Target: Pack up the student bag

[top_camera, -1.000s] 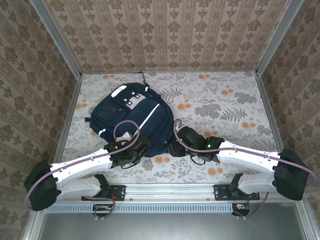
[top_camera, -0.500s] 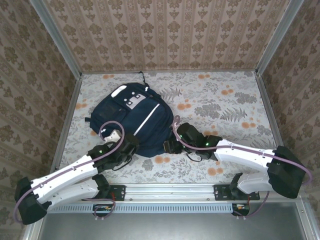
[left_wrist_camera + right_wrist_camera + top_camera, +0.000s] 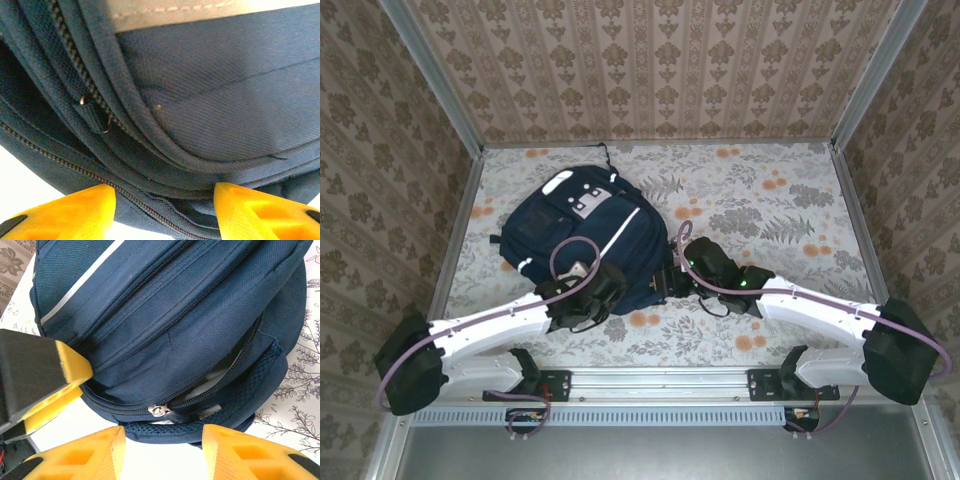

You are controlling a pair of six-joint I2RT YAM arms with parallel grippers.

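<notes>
The student bag (image 3: 575, 235) lies flat on the table (image 3: 780, 210). A grey patch (image 3: 587, 203) on the bag's front is too small to read. At the bag's near edge, the left gripper (image 3: 165, 197) and right gripper (image 3: 162, 440) stand parted and hold nothing. The right one is just before the bag's zip pull (image 3: 159, 411).

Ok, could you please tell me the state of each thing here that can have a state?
student bag: lying flat on the table, front side up.
main zipper: partly open, light lining shows in the gap.
left end effector: open, at the bag's edge.
right end effector: open, holding nothing, facing the zipper.
</notes>
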